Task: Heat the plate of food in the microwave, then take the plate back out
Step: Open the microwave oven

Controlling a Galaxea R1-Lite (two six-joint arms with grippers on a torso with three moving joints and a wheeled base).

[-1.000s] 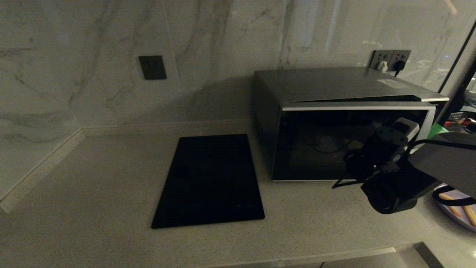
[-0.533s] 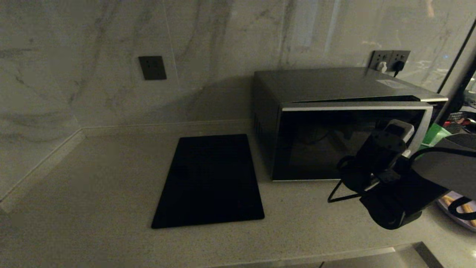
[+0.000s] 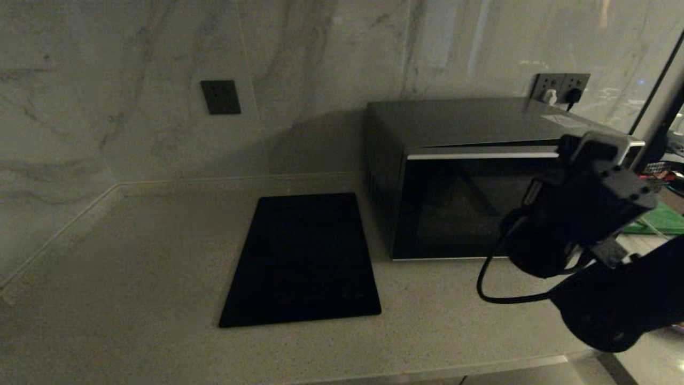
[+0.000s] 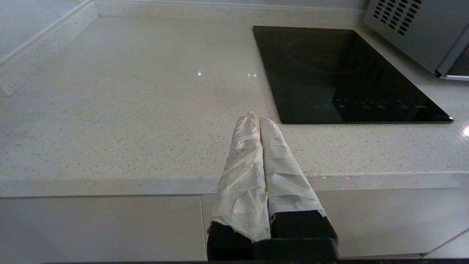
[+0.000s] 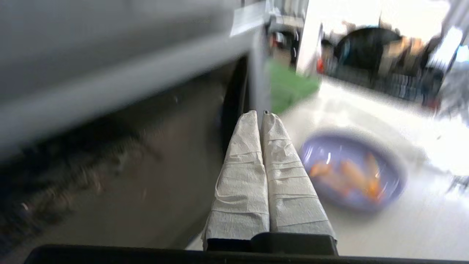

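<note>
The left gripper (image 4: 259, 119) is parked at the near edge of the counter (image 3: 133, 256), its wrapped fingers (image 4: 243, 146) pressed together on nothing, aimed across the bare stone toward the induction hob (image 3: 302, 256). That black glass slab lies flat on the counter just left of the microwave (image 3: 481, 176), close beside it but apart.

The microwave door looks slightly ajar: a thin dark wedge shows between its silver top trim and the housing, though whether it is unlatched cannot be told. The step in hand appears to be getting that door open so the plate can go in. To do it well, the right arm should hook the free edge on the keypad side and swing the door out along its hinge arc, not pull straight back — that could drag the oven across the counter. It should also open wide enough for the plate to enter level.

The right gripper (image 5: 261, 113) is raised in front of the microwave's right end, near the door's edge; its padded fingers (image 5: 242, 161) are closed tight against each other and pinch nothing. Whether they touch the door cannot be told.

The plate of food (image 5: 353, 172) sits on the counter right of the microwave — hidden behind the arm in the head view — with its orange sticks on it, beside a green board (image 3: 660, 219).
</note>
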